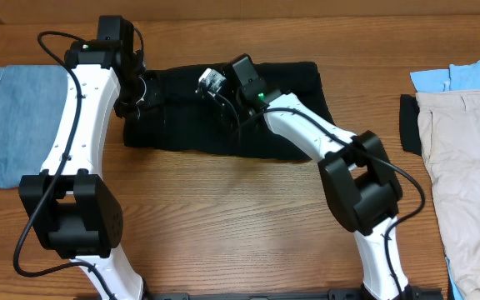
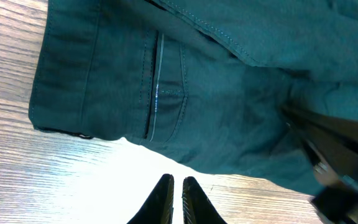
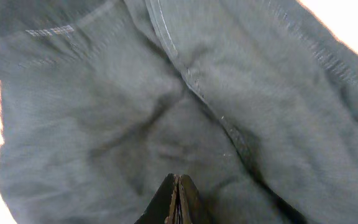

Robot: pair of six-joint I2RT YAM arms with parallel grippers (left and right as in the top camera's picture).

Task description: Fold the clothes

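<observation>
Black cotton shorts (image 1: 223, 108) lie flat mid-table so I can fold them, left gripper (image 2: 177, 198) and right gripper (image 3: 176, 202) both pressed together, pinching nothing.

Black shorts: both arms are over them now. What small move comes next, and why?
Probably open the left claw and ease it onto the near edge of the black shorts. Its fingers look nearly shut with nothing between them, over the cloth. The right claw hangs shut above the fabric, gripping nothing.
</observation>
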